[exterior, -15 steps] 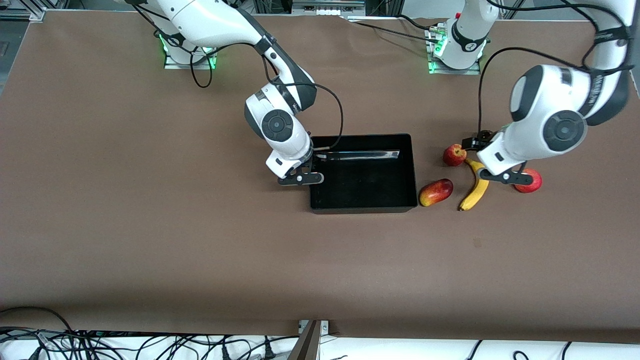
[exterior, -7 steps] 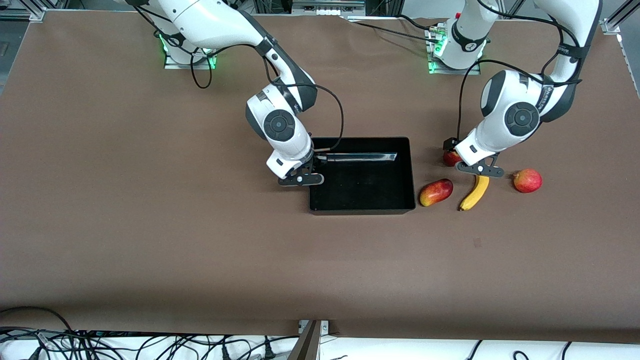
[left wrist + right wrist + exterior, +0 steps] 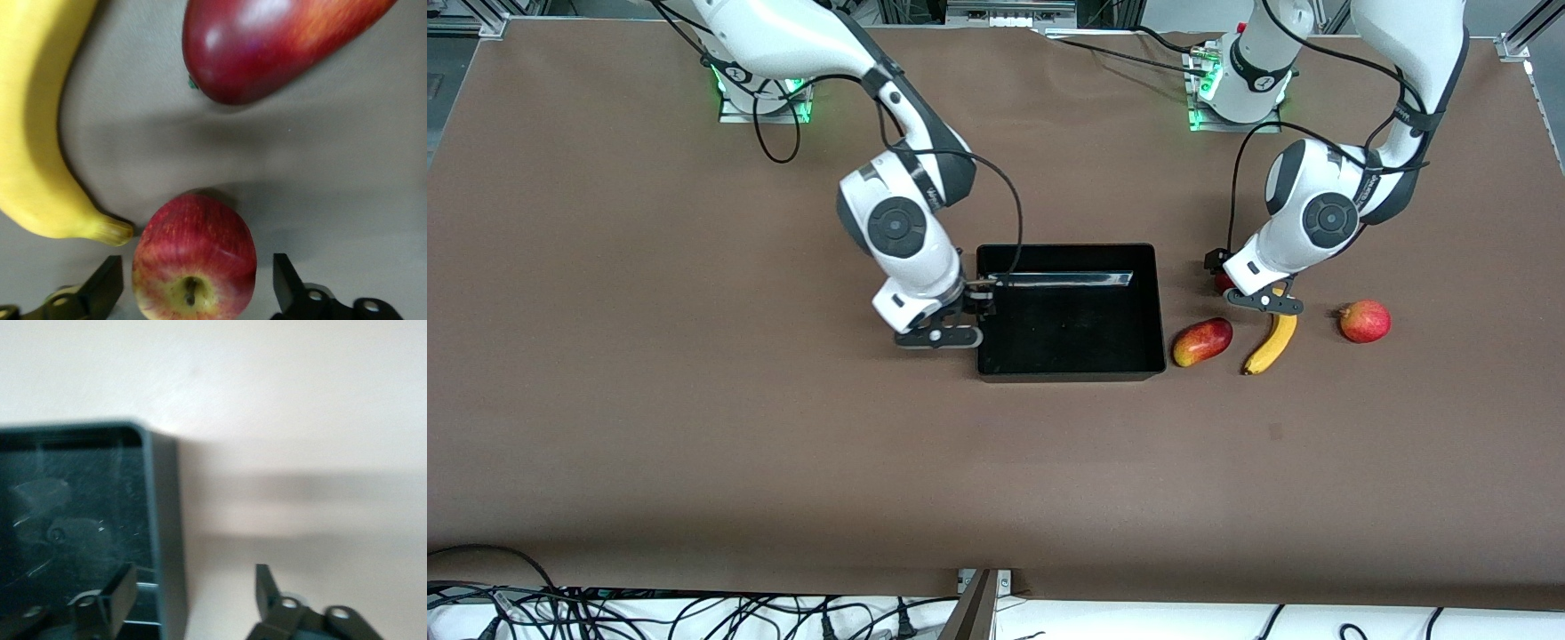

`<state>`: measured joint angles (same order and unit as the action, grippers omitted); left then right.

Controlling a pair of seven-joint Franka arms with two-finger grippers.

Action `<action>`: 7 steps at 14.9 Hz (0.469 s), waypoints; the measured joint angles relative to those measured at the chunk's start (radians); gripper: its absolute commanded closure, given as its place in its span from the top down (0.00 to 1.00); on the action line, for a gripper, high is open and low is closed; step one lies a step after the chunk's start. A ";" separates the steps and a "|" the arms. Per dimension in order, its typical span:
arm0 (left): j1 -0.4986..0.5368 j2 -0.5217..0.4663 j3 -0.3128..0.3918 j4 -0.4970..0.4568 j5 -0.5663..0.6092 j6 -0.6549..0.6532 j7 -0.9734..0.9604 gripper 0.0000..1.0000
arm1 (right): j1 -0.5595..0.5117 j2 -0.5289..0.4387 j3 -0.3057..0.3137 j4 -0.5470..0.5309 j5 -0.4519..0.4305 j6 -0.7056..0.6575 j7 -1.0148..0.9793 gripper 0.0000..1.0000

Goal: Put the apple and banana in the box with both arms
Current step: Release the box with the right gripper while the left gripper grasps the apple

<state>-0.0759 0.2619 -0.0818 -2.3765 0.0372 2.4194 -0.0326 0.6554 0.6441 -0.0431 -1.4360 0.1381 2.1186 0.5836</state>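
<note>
1. Covering the whole work area is the table [image 3: 694, 400], brown and flat, with both arm bases along its farthest edge from the front camera.
2. The right arm [image 3: 889, 213] reaches from its base down to the box, and the left arm [image 3: 1325, 213] bends down over the group of fruits.
3. The box [image 3: 1161, 302] stands near the middle of the table. It is black and glossy, and no fruit lies in it.
4. The right gripper [image 3: 971, 318] is at the box wall toward the right arm's end. Its fingers are spread wide, one finger [image 3: 117, 590] above the box [image 3: 163, 520] and the other above the table outside it, and they hold nothing.
5. The left gripper [image 3: 1240, 289] is low over the apple. Its fingers [image 3: 107, 283] are wide apart, one on each side of the apple [image 3: 195, 263], and I cannot tell if they touch it.
6. The banana [image 3: 1274, 342] lies on the table between the mango and the pink fruit. Its farther tip is just beside the apple; in the left wrist view, the banana [image 3: 40, 120] ends close to the apple's side.
7. The mango [image 3: 1201, 341] lies just beside the box, toward the left arm's end, nearer to the front camera than the apple.
8. The pink fruit [image 3: 1364, 321] lies apart from the others, closest to the left arm's end.
9. The apple [image 3: 1221, 282] is mostly hidden under the gripper in the front view; it rests on the table.
</note>
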 measured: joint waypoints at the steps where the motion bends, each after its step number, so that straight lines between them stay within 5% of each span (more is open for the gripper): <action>1: 0.000 0.005 0.000 0.000 0.000 0.000 0.000 0.32 | -0.001 -0.025 -0.034 0.025 0.000 -0.058 -0.013 1.00; 3: 0.000 0.003 0.000 0.002 0.001 0.000 0.000 0.21 | -0.002 -0.089 -0.102 0.052 0.000 -0.159 -0.055 1.00; 7: 0.000 -0.009 -0.001 0.055 0.001 -0.083 0.000 0.22 | -0.005 -0.213 -0.250 0.056 0.000 -0.296 -0.200 1.00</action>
<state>-0.0760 0.2526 -0.0824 -2.3215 0.0380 2.3361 -0.0322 0.6504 0.4307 -0.2929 -1.3796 0.1380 1.8226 0.3838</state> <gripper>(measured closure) 0.282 0.000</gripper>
